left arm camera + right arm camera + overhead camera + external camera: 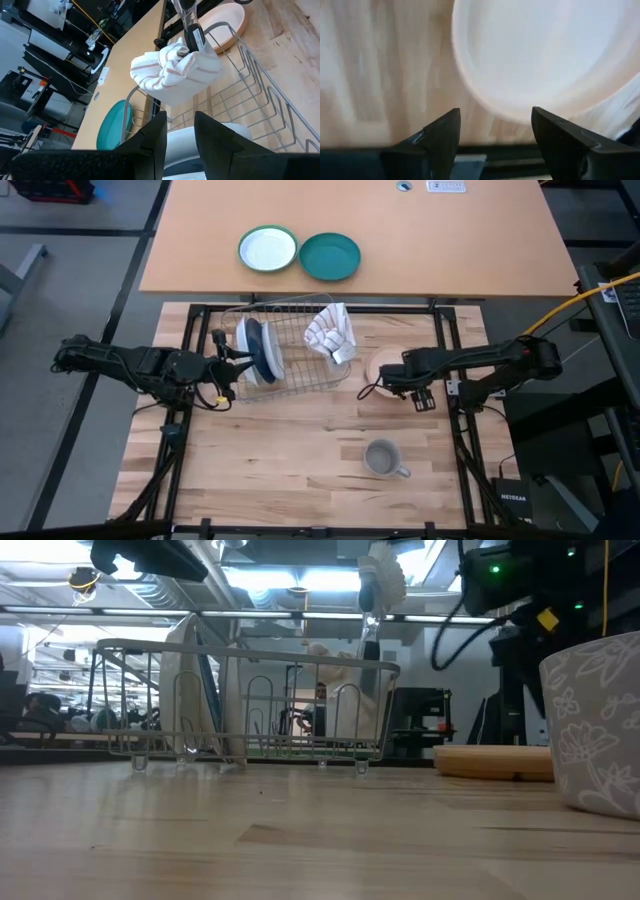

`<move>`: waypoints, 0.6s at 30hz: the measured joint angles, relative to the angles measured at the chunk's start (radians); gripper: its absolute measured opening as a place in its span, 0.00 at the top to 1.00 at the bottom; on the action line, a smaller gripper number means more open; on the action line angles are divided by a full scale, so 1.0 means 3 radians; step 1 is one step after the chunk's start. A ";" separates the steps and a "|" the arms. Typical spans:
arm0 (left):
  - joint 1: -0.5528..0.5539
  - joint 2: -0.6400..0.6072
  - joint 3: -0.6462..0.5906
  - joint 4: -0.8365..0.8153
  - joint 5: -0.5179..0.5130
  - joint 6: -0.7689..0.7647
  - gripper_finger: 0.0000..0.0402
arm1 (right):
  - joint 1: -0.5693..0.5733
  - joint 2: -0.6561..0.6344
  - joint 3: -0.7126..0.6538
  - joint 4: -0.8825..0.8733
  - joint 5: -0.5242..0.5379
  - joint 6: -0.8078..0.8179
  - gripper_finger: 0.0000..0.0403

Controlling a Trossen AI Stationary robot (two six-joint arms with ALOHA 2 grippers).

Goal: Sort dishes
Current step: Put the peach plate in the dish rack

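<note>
The bench [300, 470] of pale wood strips carries a wire dish rack [300, 385] near its far edge, and behind it stands a second, smooth tan table [450, 240] with a green-rimmed white plate [268, 250] and a teal plate [330, 257] side by side. In the rack two white plates with a dark blue plate [262, 350] between them stand upright on edge at its left end, and a white cloth with red stripes [332, 332] is bunched at its far right corner. The left claw [222, 365] is at the rack's left end, just beside the upright plates; in the left wrist view its fingers [152, 142] stand a little apart with the pale rim of a plate between and just beyond them, nothing clamped. To the right of the rack the tan plate [383, 366] lies flat on the bench, and the right claw [388, 380] hangs over its near edge; in the right wrist view the fingers [442, 135] are spread wide above the plate's rim, not closed on it. The grey patterned mug [383, 459] stands alone nearer the front, well apart from both claws. A small dark box at the lower right corner reads NETGEAR [516, 498].
</note>
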 joint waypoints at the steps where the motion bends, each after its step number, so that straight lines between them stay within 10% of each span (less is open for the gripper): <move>1: 0.0000 0.0000 0.0000 0.0001 0.0000 -0.0004 0.78 | 0.0000 0.0006 0.0000 0.0069 0.0013 -0.0076 0.38; 18: 0.0000 0.0001 0.0000 -0.0009 0.0000 -0.0048 0.78 | 0.0000 0.0250 -0.0118 0.0576 -0.0323 -0.0041 0.59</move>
